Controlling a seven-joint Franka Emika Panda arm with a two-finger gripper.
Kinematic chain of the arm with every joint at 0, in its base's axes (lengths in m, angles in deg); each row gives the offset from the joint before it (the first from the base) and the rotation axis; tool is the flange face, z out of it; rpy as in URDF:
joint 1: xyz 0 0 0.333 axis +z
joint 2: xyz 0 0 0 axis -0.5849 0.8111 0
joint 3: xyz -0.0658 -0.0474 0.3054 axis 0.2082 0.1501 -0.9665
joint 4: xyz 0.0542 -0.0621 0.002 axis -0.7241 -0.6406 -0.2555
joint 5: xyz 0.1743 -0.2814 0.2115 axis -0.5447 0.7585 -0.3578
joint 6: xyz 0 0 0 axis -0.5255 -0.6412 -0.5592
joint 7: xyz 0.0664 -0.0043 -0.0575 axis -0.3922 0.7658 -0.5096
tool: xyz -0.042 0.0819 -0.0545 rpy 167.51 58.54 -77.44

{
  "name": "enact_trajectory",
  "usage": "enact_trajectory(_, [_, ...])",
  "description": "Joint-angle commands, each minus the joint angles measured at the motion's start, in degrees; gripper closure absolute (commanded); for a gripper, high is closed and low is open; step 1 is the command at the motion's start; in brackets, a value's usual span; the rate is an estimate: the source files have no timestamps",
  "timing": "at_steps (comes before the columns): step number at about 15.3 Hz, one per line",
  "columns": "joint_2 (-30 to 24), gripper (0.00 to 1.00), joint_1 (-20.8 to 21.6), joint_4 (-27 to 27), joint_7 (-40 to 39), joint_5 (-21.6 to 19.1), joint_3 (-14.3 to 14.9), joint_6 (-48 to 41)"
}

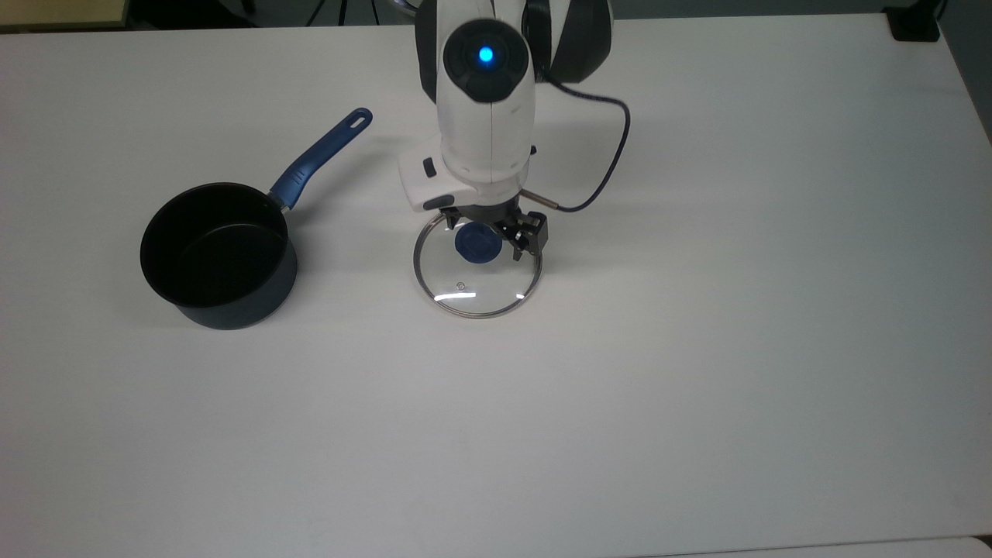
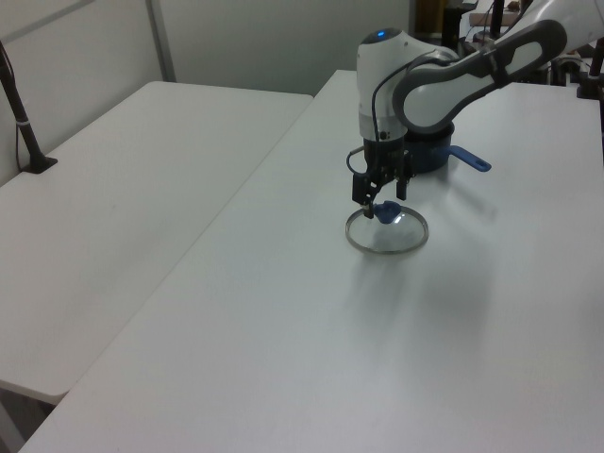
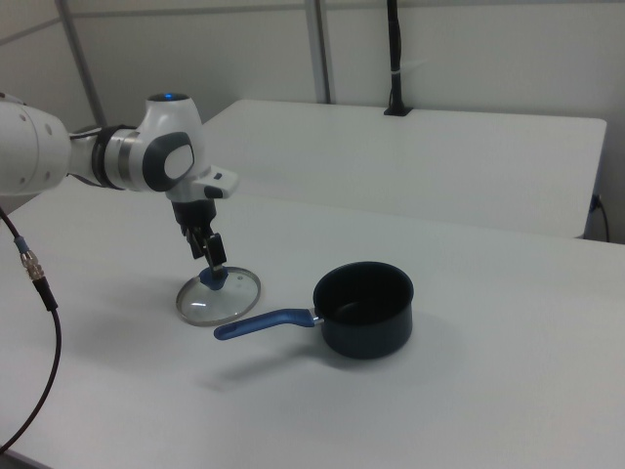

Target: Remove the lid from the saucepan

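Note:
The glass lid (image 1: 474, 280) with its blue knob (image 1: 478, 244) lies flat on the white table (image 1: 697, 349), apart from the saucepan (image 1: 218, 256). The saucepan stands uncovered to the top view's left, its black inside showing and its blue handle (image 1: 322, 155) pointing up and to the right. My gripper (image 1: 490, 231) hangs just above the knob, open, with a finger on either side and nothing held. In the left view one fingertip overlaps the lid's rim beside the knob. In the right view the gripper (image 3: 209, 256) hovers over the lid (image 3: 219, 298), left of the saucepan (image 3: 364, 311).
A dark cable (image 1: 612, 147) loops from my wrist over the table. A second white table (image 2: 123, 189) adjoins on the left view's left, with a black post (image 2: 21, 123) on it. Bare tabletop stretches to the top view's right and bottom.

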Motion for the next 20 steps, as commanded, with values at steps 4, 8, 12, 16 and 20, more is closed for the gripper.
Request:
enact_trajectory(4, [-12.4, 0.00, -8.2, -0.5, -8.1, 1.1, -5.4, -9.7])
enact_trajectory(8, [-16.6, 0.00, -9.9, 1.9, -19.8, 1.4, -5.1, -18.9])
enact_trajectory(12, [-19.1, 0.00, -8.5, 1.9, -31.5, 1.8, -2.2, -21.3])
enact_trajectory(16, [-19.0, 0.00, -7.0, 1.7, -34.5, 3.3, -1.6, -21.6])
enact_trajectory(20, [-19.9, 0.00, -6.9, 1.9, -34.2, 3.2, 0.1, -21.9])
